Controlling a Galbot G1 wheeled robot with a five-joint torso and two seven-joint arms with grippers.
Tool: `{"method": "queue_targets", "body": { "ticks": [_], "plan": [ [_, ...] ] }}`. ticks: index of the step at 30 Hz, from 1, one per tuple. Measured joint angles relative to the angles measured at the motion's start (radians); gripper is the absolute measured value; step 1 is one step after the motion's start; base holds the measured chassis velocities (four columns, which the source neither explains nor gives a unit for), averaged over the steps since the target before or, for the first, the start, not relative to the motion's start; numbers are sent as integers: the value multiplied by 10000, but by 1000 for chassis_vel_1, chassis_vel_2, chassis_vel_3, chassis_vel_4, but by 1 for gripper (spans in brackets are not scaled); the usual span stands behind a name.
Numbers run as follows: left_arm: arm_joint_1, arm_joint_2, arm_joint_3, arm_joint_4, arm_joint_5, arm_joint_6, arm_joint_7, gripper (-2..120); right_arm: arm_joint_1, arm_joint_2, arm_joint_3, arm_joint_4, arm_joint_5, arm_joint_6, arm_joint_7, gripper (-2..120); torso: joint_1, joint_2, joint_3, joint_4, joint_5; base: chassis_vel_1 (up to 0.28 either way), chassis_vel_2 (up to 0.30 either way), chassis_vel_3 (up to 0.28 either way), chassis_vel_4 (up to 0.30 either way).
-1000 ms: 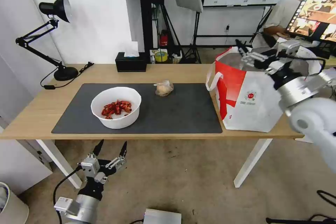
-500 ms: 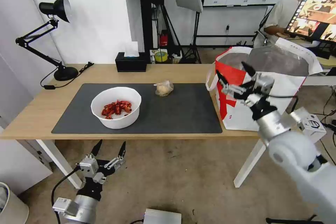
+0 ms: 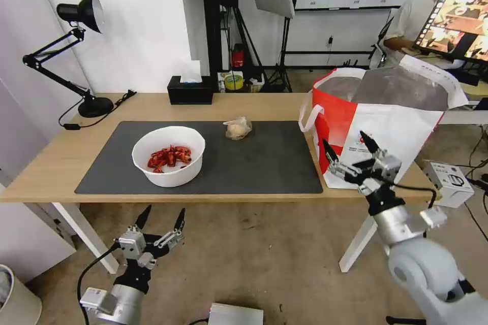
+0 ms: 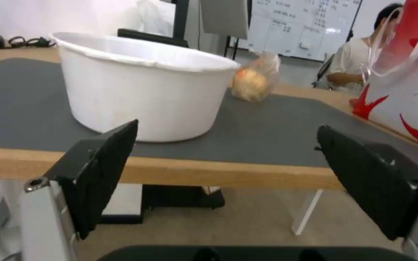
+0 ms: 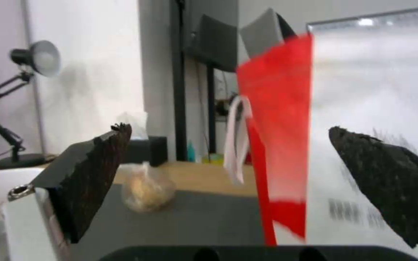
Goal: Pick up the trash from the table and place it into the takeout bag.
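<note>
Head view: the light-wood desk is seen carrying a dark grey mat, on which a white bowl of red shells is set toward the robot's left and a small clear bag with a beige lump lies near the mat's far edge, well apart from the bowl. The takeout bag, white with a red side panel and foil lining, is stood open-topped on the desk's right end, just beside the mat. A black tissue box and a black lamp are placed along the far edge. The right pincer is held spread and empty in front of the takeout bag's near face, well above the height of the desk's front edge. The left pincer is held a little above table-top height, in front of the desk, likewise spread and empty. Left wrist view: the bowl is seen near the desk's front edge between the parted fingers, with the small bag behind it and the takeout bag off to one side. Right wrist view: the red panel and a white handle of the takeout bag are framed between the widely parted fingers; the small bag is seen lying on the mat beyond, with the lamp and tissue box farther off.
</note>
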Motion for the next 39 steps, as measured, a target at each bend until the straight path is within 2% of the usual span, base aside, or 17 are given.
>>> {"method": "queue_targets", "body": {
  "ticks": [8, 13, 21, 26, 30, 39],
  "plan": [
    [23, 55, 10, 37, 88, 1, 8, 100, -1234, 1196, -163, -94, -990, -17, 227, 100, 0, 0, 0, -1, 2, 0, 0, 0, 0],
    [2, -21, 67, 48, 304, 3, 8, 100, -1659, 1646, -417, -180, -1440, 3, 319, 100, 0, -1, 0, 0, -1, 0, 0, 0, 0],
    [17, -174, 222, 96, 643, 5, 7, 100, -2075, 2068, -719, -377, -2290, 147, 330, 100, 0, -1, 0, 1, 1, 0, 0, 0, 0],
    [-30, -256, 19, 19, 1516, 8, -335, 100, -2523, 2371, -1005, -442, -3101, 437, 303, 100, 1, -1, 0, 0, 1, 0, 0, 0, 0],
    [-30, -289, -39, -4, 1708, 17, -565, 100, -2676, 2575, -1107, -442, -3262, 502, 255, 100, 0, -1, 0, 0, 0, 0, 0, 0, 0],
    [-5, -360, -36, 31, 1723, 13, -592, 100, -2691, 2671, -1109, -444, -3211, 515, 184, 100, 0, -1, 0, 0, 0, 0, 0, 0, 0]
  ]
}}
